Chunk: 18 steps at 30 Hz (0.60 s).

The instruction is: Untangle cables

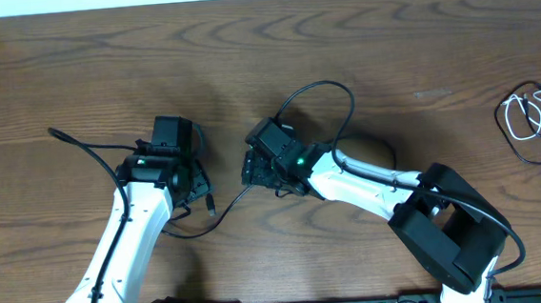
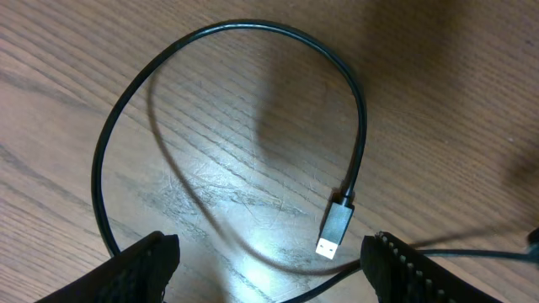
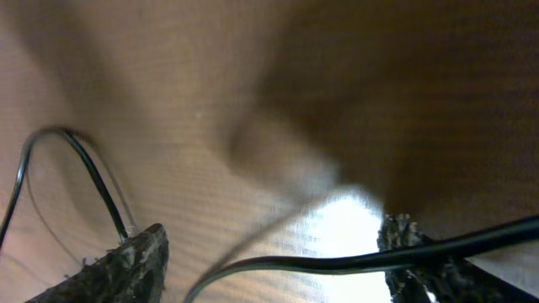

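Two cords lie on the brown wooden worktop [image 1: 73, 51]. The black cable [image 2: 362, 109] is thin, smooth and slightly glossy. Just ahead of the left pincer [image 2: 269, 252] it bends into one open, nearly round loop. It ends in a flat black plug [image 2: 335, 229] with a bright metal tip, which lies inside the loop close to one finger, while the loop's other side runs down beside the opposite finger. The left pincer stands wide and closes on nothing.

The right pincer [image 3: 271, 244] also stands wide. A black strand crosses its gap low down and passes over one finger, and another thin dark arc curves beside the other finger. That view is blurred, so I cannot tell whether the strand touches the fingers.

The white cable [image 1: 536, 119] is bunched in small loose loops, with a dark strand around it. It is well apart from both pincers, out beyond the right arm [image 1: 377, 177], and its plug ends are too small to make out
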Available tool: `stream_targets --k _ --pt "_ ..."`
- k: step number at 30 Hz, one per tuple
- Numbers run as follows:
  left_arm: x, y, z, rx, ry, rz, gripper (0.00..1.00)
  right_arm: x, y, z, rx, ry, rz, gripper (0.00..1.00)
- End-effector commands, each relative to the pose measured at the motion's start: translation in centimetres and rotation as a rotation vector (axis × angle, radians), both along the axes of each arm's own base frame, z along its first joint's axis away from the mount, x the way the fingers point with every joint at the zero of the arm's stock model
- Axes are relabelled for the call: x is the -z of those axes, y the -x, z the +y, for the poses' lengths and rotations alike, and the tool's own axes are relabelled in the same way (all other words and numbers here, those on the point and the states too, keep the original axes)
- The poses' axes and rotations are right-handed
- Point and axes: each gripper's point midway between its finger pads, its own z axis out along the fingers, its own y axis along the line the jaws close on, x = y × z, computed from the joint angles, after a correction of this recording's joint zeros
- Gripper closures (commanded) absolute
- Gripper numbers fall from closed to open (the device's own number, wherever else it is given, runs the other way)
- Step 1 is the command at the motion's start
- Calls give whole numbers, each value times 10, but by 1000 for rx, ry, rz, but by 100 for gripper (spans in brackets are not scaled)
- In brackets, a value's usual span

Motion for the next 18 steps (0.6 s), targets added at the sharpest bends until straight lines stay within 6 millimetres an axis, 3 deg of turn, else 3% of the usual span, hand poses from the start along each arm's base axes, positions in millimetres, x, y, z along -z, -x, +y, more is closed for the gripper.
stream_targets --k 1,5,9,18 --pt "-3 -2 4 -14 -18 -9 26 10 -15 -15 82 64 -50 27" --pt "-3 -2 4 -14 -18 -8 26 9 -23 -22 114 102 -94 45" --pt "-3 -2 4 -14 -18 -9 25 10 -22 -23 114 108 -92 70" --pt "-3 -2 4 -14 -17 -9 26 11 -23 -28 105 130 -98 97"
